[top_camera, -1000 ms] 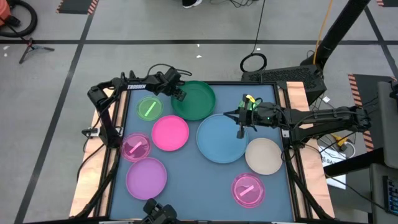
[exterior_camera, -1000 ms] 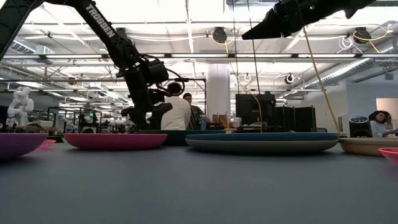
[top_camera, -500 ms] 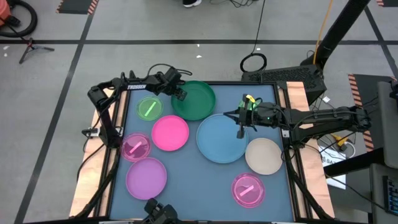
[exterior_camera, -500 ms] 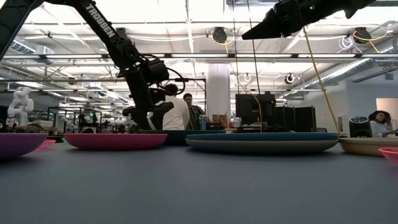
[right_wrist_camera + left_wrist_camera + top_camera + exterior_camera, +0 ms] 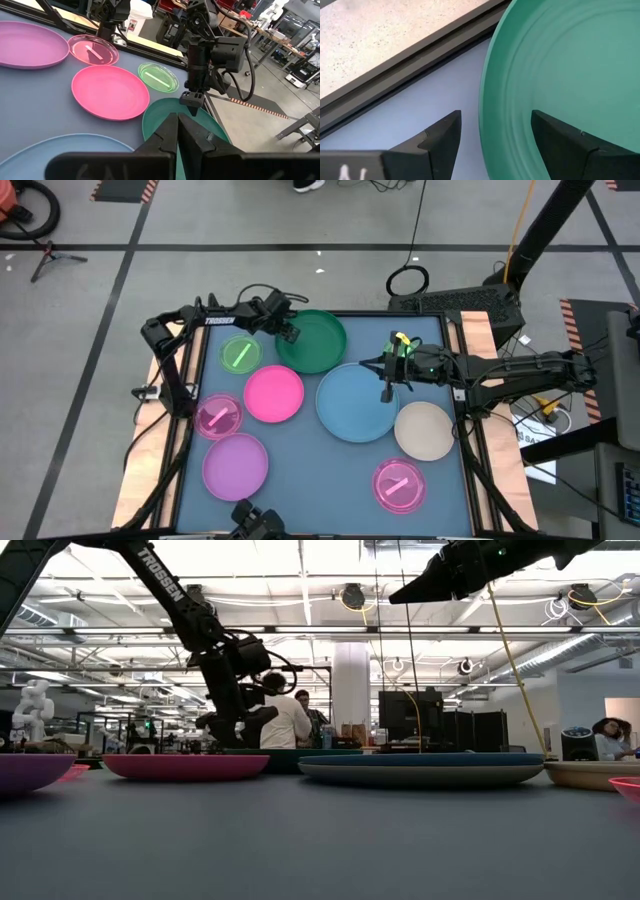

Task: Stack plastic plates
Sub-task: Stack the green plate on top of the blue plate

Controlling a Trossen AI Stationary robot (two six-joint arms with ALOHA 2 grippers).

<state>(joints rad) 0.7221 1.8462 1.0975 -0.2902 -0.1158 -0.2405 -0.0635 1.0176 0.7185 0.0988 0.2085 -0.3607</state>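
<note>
The dark green plate lies flat at the table's far middle. My left gripper is open and tipped down over the plate's left rim. One finger stands outside over the table and the other finger inside over the plate, with a gap to the rim on both sides. My right gripper is shut and hovers high above the big blue plate, holding nothing. The hot pink plate lies flat left of the blue one.
Around these lie a small translucent green plate, a small pink plate, a purple plate, a beige plate and another small pink plate. The table's raised far edge runs close behind the green plate. People stand in the room beyond.
</note>
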